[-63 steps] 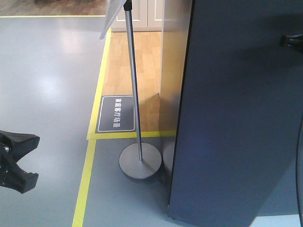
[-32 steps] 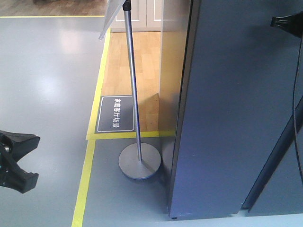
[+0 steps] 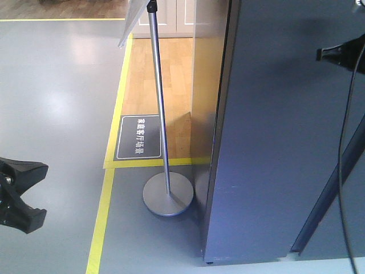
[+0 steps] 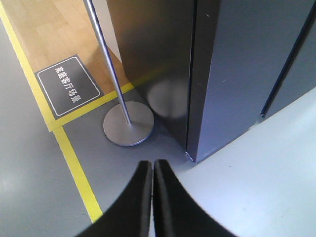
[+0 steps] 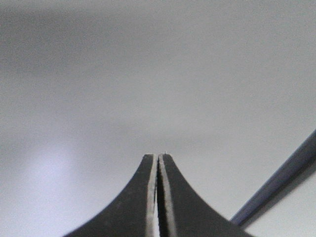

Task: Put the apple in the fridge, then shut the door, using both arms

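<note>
Front-facing view is showing the dark grey door (image 3: 279,142) of the fridge (image 3: 208,80) lying nearly flush against the cabinet, with only a narrow seam running down its right edge. At the upper right, the right gripper (image 3: 320,55) is hanging just in front of the door's outer face; at the lower left, part of the left arm (image 3: 17,194) is showing over the grey floor (image 3: 57,103). Both wrist views are showing pressed-together fingers holding nothing: the left gripper (image 4: 151,163) is pointing toward the fridge's lower corner, the right gripper (image 5: 158,157) toward a plain grey surface. A sign stand (image 3: 167,197) is resting beside the fridge, near a floor placard (image 3: 139,137) and yellow tape lines (image 3: 104,217). No view is showing the apple.
</note>
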